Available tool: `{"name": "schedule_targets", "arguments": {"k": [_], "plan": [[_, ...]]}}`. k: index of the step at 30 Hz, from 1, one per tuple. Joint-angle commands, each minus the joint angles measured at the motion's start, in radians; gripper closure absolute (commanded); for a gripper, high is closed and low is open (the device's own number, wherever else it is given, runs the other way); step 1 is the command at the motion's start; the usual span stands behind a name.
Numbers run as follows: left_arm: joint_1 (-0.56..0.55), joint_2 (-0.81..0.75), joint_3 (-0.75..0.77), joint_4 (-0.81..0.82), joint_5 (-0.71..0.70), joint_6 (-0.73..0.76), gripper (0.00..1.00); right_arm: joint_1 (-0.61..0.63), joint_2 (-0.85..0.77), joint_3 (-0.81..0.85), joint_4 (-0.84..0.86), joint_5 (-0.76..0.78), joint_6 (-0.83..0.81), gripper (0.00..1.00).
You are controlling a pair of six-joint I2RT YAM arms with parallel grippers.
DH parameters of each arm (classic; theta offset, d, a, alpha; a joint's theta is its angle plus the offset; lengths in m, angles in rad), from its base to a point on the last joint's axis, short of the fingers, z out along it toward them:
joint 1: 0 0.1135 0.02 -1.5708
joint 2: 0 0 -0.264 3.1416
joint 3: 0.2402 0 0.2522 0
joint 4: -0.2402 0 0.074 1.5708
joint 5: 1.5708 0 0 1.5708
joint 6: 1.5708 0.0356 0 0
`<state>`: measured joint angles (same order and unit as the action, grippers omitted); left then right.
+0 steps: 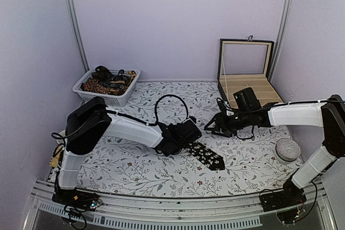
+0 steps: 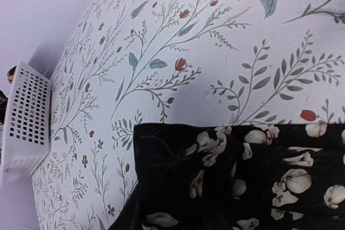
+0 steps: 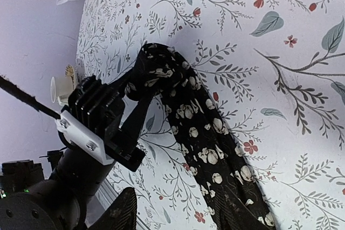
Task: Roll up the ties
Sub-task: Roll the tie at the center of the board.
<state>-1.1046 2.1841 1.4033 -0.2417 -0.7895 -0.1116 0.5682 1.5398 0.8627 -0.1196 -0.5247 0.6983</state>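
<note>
Pinching the floral tie's (image 3: 200, 133) folded end, your left gripper (image 3: 136, 88) lies low, arm outstretched; your right gripper (image 1: 210, 126) hovers nearby, half open.

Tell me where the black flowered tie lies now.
In the top view the black flowered tie lies near the middle of the floral tablecloth, one end in the left gripper, the other end pointing toward the near right corner.

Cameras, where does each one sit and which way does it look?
Top external: high behind the robot, looking down on the table; left arm and right arm show.
Left wrist: just above the black flowered tie, facing the white basket; the left gripper's fingertips show.
Right wrist: low, looking across at the left gripper on the tie.
Shared: all see the tie.
</note>
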Motion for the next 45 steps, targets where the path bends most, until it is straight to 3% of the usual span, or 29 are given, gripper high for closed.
{"name": "schedule_targets", "arguments": {"k": [1, 9, 16, 20, 33, 36, 38, 40, 45], "plan": [[-0.039, 0.092, 0.008, -0.193, -0.04, -0.004, 0.94, -0.018, -0.068, -0.011, 0.02, -0.001, -0.003, 0.51], [-0.095, 0.152, 0.098, -0.28, -0.074, -0.034, 0.91, -0.024, -0.009, -0.074, 0.12, -0.102, 0.069, 0.52], [-0.115, 0.201, 0.192, -0.376, -0.104, -0.065, 0.91, -0.017, 0.115, -0.161, 0.266, -0.191, 0.166, 0.68], [-0.124, 0.204, 0.211, -0.378, -0.098, -0.057, 0.91, 0.0, 0.169, -0.167, 0.282, -0.202, 0.179, 0.7], [-0.132, 0.199, 0.241, -0.38, -0.048, -0.039, 0.72, 0.015, 0.279, -0.139, 0.208, -0.111, 0.115, 0.71], [-0.136, 0.2, 0.242, -0.382, -0.064, -0.033, 0.75, 0.015, 0.291, -0.132, 0.195, -0.099, 0.104, 0.71], [-0.144, 0.216, 0.251, -0.392, -0.095, -0.022, 0.87, 0.015, 0.29, -0.127, 0.18, -0.089, 0.097, 0.72], [-0.151, 0.249, 0.276, -0.443, -0.135, -0.022, 0.91, 0.015, 0.281, -0.119, 0.159, -0.075, 0.088, 0.72], [-0.169, 0.304, 0.302, -0.484, -0.159, -0.016, 0.92, 0.014, 0.228, -0.09, 0.076, -0.016, 0.046, 0.72]]}}
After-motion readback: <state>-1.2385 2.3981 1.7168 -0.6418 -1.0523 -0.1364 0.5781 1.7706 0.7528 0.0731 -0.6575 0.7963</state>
